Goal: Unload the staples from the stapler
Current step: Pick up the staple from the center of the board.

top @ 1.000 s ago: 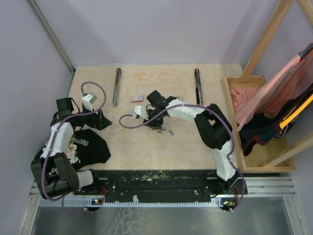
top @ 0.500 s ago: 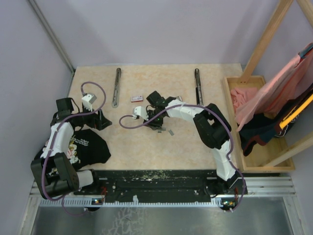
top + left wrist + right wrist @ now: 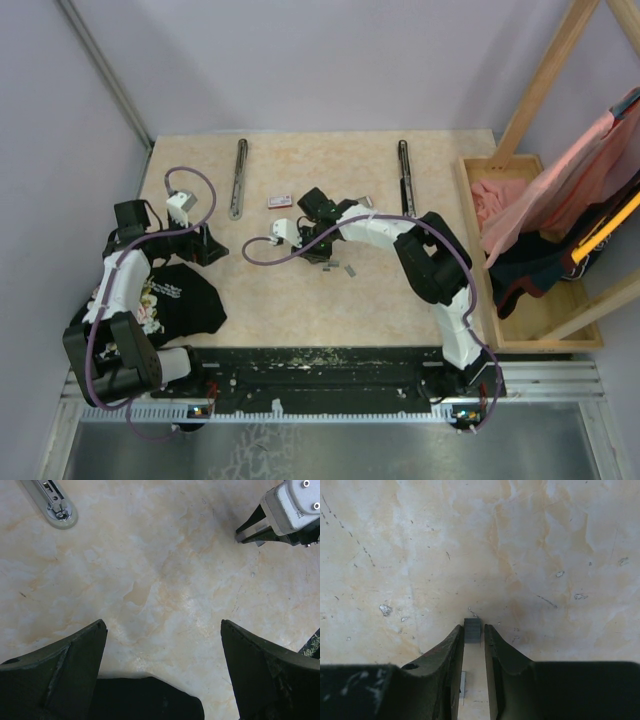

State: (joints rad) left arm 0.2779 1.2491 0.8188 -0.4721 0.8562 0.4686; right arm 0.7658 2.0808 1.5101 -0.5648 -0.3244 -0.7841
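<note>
A small grey block of staples (image 3: 472,630) lies on the marbled tabletop between the tips of my right gripper (image 3: 473,632). The jaws stand narrowly apart around it, the left finger against it and a thin gap at the right finger. A second grey strip (image 3: 463,684) shows beside the left finger. From above, my right gripper (image 3: 318,256) points down at mid-table, with loose staples (image 3: 349,269) just to its right. A long metal stapler (image 3: 239,178) lies opened flat at the back left; its end (image 3: 56,506) shows in the left wrist view. My left gripper (image 3: 205,245) (image 3: 163,630) is wide open over bare table.
Another long metal stapler (image 3: 404,176) lies at the back right. A small red-and-white box (image 3: 280,201) sits behind the right gripper. A black printed shirt (image 3: 178,296) lies by the left arm. A wooden tray (image 3: 480,250) with clothes stands at the right edge.
The right gripper's jaws have narrowed around the staple block. Both arms have stayed where they were.
</note>
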